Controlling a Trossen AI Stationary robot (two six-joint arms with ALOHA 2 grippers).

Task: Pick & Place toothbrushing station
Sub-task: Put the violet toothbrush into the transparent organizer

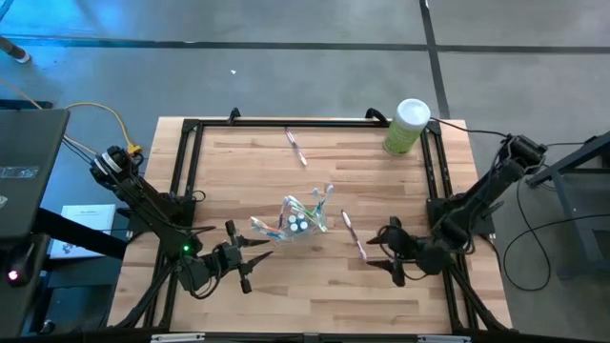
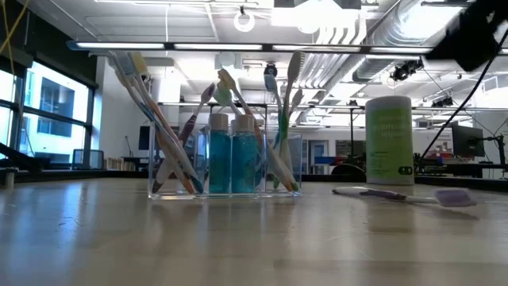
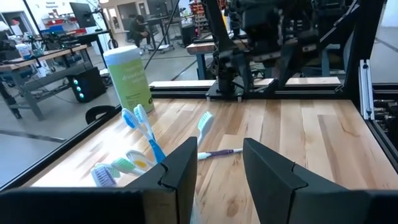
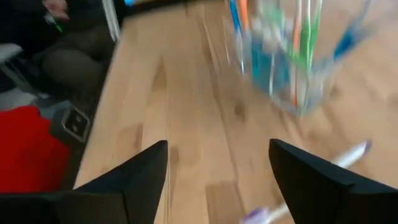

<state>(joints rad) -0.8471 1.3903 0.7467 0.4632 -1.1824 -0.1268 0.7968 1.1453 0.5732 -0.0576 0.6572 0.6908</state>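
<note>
A: Starting on the left, what is the left gripper (image 1: 255, 262) doing?
B: It sits near the table's front edge, jaws part open and empty, just left of the clear cup (image 1: 298, 221).
A: And the cup?
B: Mid-table, upright, holding fanned-out toothbrushes (image 2: 163, 135) and small bottles of blue liquid (image 2: 232, 155).
A: Further right?
B: A loose toothbrush (image 1: 355, 237) lies flat, its long axis running front-to-back, beside the wide-open, empty right gripper (image 1: 383, 251).

A robotics lab or workshop: beyond the butcher-block table (image 1: 315, 276) in its black metal frame (image 1: 191, 129) lie a bare concrete floor (image 1: 286, 67), exposed ceiling ducts (image 2: 413, 32), and cluttered workbenches (image 3: 37, 59).
</note>
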